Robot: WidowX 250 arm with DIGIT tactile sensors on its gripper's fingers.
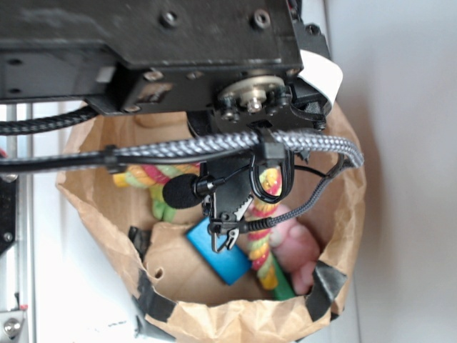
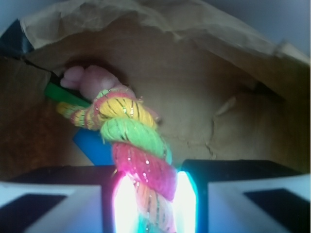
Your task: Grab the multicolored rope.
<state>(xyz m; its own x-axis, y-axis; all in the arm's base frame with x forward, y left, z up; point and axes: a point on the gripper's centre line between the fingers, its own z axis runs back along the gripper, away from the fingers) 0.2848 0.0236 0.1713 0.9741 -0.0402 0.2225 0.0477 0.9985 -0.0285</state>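
The multicolored rope (image 2: pixel 136 141), twisted from red, yellow and light green strands, runs from the bag's contents up between my fingers. My gripper (image 2: pixel 150 194) is shut on it, with both lit pads pressed against its sides. In the exterior view the gripper (image 1: pixel 230 232) hangs inside the brown paper bag (image 1: pixel 235 318). There the rope (image 1: pixel 264 250) shows beside the gripper and again at the bag's far left. The arm hides the rope's middle.
In the bag with the rope lie a blue block (image 1: pixel 218 254), a pink plush toy (image 1: pixel 300 246) and a green piece (image 1: pixel 284 286). The grey-and-black braided cable (image 1: pixel 214 146) crosses above the bag. The bag's walls stand close on all sides.
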